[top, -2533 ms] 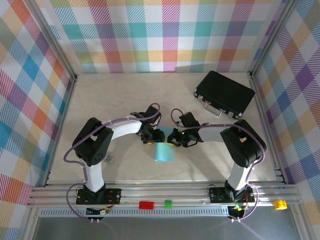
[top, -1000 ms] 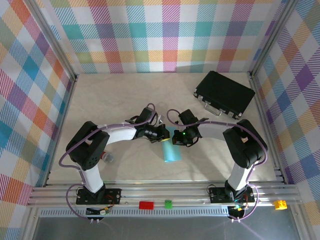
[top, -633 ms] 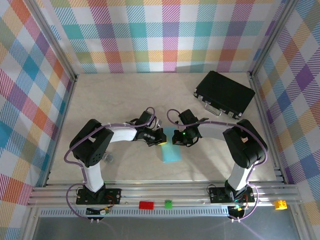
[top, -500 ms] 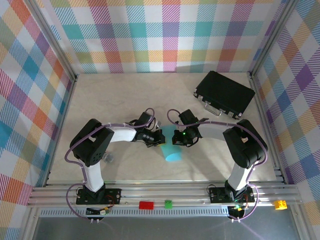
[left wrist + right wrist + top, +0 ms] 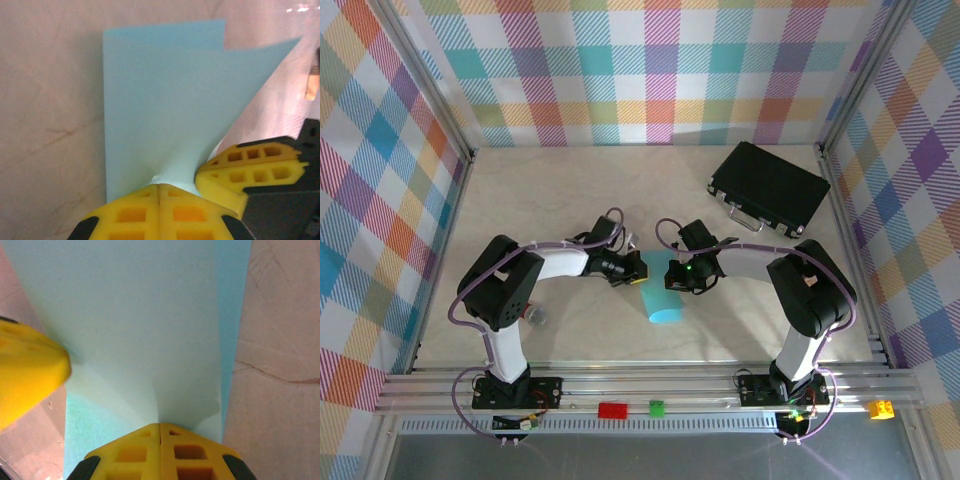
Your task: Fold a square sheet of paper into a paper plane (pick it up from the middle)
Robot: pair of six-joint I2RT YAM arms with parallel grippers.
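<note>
Left of centre in the overhead view, the left gripper (image 5: 632, 270) is clamped fully shut on the upper end of the light-blue sheet of paper (image 5: 663, 303). The sheet sits in the middle of the desk (image 5: 550, 200), its lower end reaching toward the bottom of the frame; whether that end rests on the desk or hangs just above it cannot be told. In the left wrist view the yellow pads meet with the paper pinched between them, and one layer lifts and bows toward the right. Just to the right, the right gripper (image 5: 673, 275) is likewise closed tight on the same end, close beside the left one; in its own wrist view the paper fans upward from the pinch in two overlapping layers. Farther right, in the upper right of the overhead view, a black case (image 5: 770, 188) lies well apart. The paper looks very light, thin and limp: it will likely buckle instead of holding shape, crease wherever pressed, and tear if the two grips pull apart. Holding it at an edge beside a fold line seems safest.
</note>
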